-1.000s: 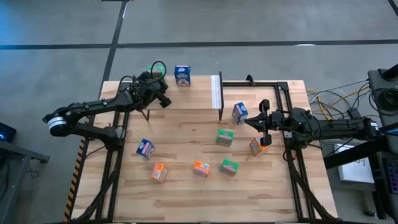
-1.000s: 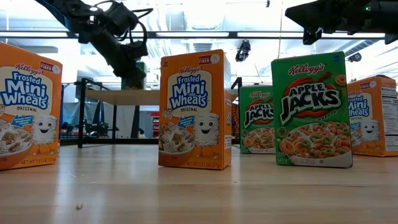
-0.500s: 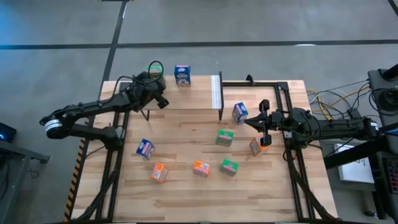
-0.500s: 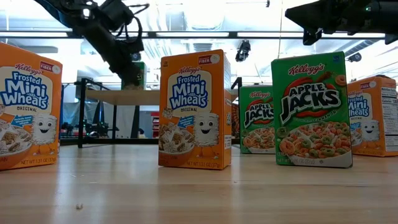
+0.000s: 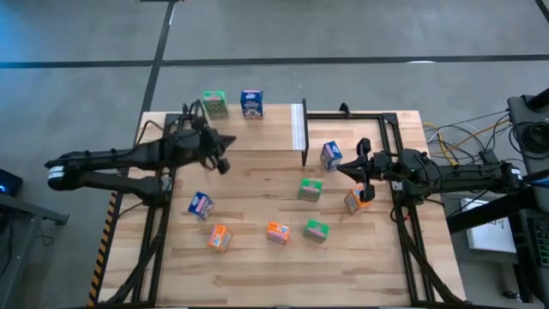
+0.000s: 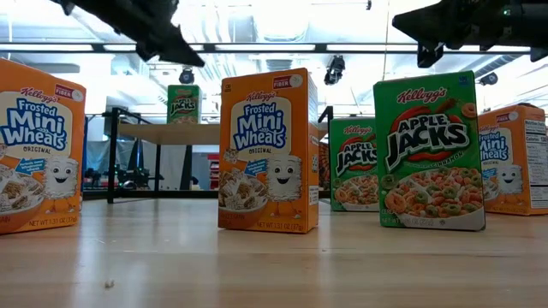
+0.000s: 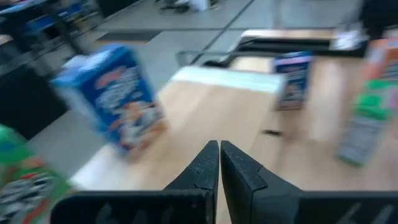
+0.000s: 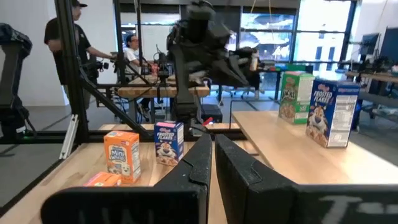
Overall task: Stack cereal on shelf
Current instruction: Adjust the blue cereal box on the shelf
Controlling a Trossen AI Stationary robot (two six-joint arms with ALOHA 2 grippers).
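Shelf (image 5: 257, 129): green box (image 5: 215, 105), blue box (image 5: 251, 103) placed; left gripper (image 5: 221, 153) empty, fingers pressed together. Next: fetch table box; right gripper (image 5: 364, 176) idle, fingers together.

Light-wood slatted desk (image 5: 257, 266) is carrying seven small cereal boxes; low light-wood shelf (image 5: 274, 129) is standing at its far edge, holding a green box (image 5: 215, 105) and a blue box (image 5: 251, 104).

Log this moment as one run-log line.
left end effector: shut, empty, beside wooden shelf | green cardboard cereal box: upright on shelf by blue box | right end effector: shut, waiting
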